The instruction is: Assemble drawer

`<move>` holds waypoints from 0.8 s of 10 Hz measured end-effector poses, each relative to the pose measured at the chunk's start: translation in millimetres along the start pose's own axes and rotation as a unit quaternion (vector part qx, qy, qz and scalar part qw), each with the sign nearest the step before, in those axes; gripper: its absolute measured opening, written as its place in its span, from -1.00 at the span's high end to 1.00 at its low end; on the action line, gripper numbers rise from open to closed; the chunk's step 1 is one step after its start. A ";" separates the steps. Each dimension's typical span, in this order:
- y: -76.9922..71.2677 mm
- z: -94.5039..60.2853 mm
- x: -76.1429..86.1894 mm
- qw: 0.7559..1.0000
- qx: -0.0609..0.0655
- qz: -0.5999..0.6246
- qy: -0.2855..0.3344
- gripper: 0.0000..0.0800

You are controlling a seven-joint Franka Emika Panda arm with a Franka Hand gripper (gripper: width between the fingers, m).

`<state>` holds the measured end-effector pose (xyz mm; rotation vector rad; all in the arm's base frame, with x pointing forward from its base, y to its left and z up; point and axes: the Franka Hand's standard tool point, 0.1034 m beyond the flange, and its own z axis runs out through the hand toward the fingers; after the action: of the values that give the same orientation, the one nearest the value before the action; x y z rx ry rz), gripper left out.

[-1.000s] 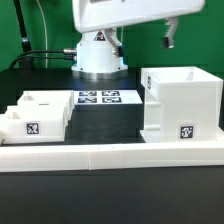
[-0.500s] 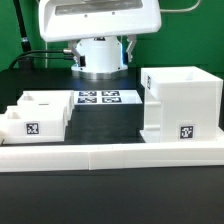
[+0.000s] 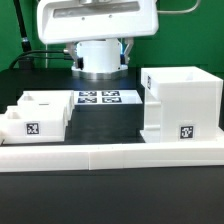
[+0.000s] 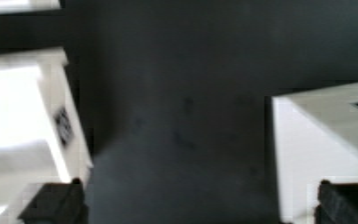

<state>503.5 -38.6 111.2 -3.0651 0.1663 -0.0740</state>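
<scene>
The large white cubic casing [image 3: 181, 101] stands on the black table at the exterior view's right, open at the top, with a tag low on its front. Two smaller white box trays [image 3: 35, 115] sit together at the left, one showing a tag. The arm's white hand [image 3: 97, 20] hangs high over the back middle, apart from all the parts. In the wrist view my gripper [image 4: 197, 205] is open and empty, its dark fingertips [image 4: 53, 204] wide apart over bare table. A blurred white part [image 4: 25, 120] lies to one side and another [image 4: 330, 135] to the other.
The marker board [image 3: 98, 98] lies flat between the trays and the casing, in front of the arm's base [image 3: 98, 58]. A long low white border wall [image 3: 110, 156] runs along the table's front. Cables lie at the back left.
Since a second ago the hand has swung toward the exterior view's left and now sits over the back middle. Over the last half second the hand moved only slightly.
</scene>
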 end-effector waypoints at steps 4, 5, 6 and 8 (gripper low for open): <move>30.5 37.3 -6.5 0.999 -0.016 -0.028 -0.005 -0.62; 36.3 43.2 -6.5 0.998 -0.018 -0.052 -0.005 -0.62; 42.4 48.1 -3.9 0.997 -0.023 -0.078 0.000 -0.62; 47.4 52.1 -2.3 0.994 -0.024 -0.105 -0.002 -0.62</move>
<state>498.9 -81.8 55.7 -3.1187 -0.1590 -0.0755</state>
